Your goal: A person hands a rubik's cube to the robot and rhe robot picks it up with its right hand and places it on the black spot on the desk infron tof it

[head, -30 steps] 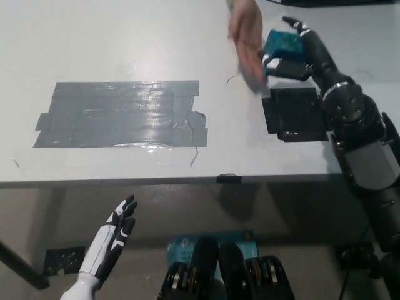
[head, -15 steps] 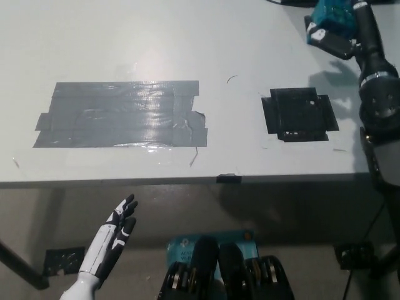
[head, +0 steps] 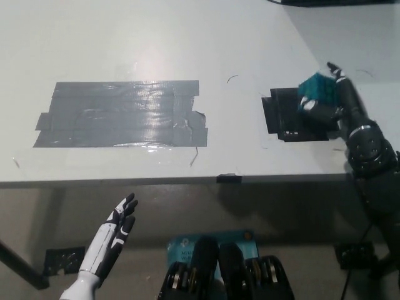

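Rubik's cube (head: 314,91) is held clasped in the black right hand (head: 328,100), now lowered over the right part of the black spot (head: 289,115) on the table (head: 187,37). Half a second earlier it was raised near the far right edge; a second ago a person's hand was still beside it. Placement is judged imminent. The white left hand (head: 112,240) is seen below the table edge, fingers spread, unchanged.

The rubik's cube (head: 316,87) and right robot hand (head: 330,100) hide part of the black spot (head: 287,115).
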`<state>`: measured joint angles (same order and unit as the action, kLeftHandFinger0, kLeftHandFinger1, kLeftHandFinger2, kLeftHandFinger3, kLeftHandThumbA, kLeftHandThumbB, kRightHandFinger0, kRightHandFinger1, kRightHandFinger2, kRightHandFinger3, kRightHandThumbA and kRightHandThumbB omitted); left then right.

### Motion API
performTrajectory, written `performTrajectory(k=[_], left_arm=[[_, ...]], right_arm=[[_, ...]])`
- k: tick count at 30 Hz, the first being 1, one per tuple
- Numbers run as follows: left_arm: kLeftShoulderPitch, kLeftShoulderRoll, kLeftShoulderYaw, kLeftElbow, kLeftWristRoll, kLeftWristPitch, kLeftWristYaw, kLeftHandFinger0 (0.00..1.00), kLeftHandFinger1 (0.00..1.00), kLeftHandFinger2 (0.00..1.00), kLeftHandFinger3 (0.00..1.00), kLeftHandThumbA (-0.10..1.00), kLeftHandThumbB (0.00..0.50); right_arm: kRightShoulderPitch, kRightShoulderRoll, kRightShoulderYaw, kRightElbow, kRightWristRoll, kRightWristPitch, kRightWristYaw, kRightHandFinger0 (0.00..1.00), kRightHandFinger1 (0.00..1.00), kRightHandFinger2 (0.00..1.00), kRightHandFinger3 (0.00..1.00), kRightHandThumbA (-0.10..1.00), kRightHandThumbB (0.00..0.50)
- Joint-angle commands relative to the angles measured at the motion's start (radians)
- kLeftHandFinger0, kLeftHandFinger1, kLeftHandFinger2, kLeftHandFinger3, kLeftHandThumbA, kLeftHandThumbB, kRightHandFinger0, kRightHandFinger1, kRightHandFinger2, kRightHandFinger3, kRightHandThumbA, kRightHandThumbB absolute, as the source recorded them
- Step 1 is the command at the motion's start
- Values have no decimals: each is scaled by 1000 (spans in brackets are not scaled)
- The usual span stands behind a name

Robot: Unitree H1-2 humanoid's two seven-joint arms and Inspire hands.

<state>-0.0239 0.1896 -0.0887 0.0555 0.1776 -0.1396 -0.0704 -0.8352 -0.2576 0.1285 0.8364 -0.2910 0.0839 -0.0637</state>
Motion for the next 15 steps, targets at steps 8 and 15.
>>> performTrajectory(k=[8, 15], left_arm=[[-19, 6, 13, -20, -8, 0, 0, 1000, 1000, 1000, 1000, 1000, 178], [-27, 9, 13, -14, -9, -11, -1, 1000, 1000, 1000, 1000, 1000, 177]], right_arm=[[-20, -60, 31, -256, -46, 80, 38, 1000, 1000, 1000, 1000, 867, 472], [-6, -70, -7, -569, -106, 145, 1, 1000, 1000, 1000, 1000, 1000, 500]])
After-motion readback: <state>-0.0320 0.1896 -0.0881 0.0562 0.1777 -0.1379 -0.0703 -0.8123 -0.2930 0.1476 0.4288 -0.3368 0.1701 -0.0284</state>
